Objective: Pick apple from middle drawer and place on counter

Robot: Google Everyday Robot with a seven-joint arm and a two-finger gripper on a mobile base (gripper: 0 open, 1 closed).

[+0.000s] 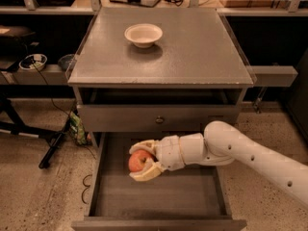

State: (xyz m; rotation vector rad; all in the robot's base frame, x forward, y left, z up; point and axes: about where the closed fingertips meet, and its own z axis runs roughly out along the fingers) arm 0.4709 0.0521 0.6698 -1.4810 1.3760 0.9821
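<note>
Grasping small round red apple with yellowish-orange patches point(141, 161) in cream two-finger gripper point(135, 163), clenching on it with one finger point(139, 145) above and the other below. Holding apple inside wide grey-brown wooden middle drawer point(144, 203), over left-centre of bare flat bottom, apart from both thin side walls. Seeing apple hanging clear above drawer bottom. Reaching in from the right with white jointed robot arm point(250, 154), crossing over right drawer wall, wrist pointing left.

Noting middle drawer pulled out toward camera, sitting below closed grey drawer front point(120, 118) with small round metal knob point(159, 120). Noting dark open slot between that front and large square matte grey counter point(202, 52) with worn pale edges.

Seeing cream-white round bowl point(143, 34) upright on counter, toward back left, well apart from apple and gripper.

Noting speckled beige floor point(33, 191) around cabinet. Seeing black stand legs point(29, 134) at left, green packet-like item point(76, 126) just beside cabinet's lower left corner, thin dark cable loop point(85, 189) on floor near left drawer wall. Seeing small round dish point(32, 61) on dark shelf at far left.
</note>
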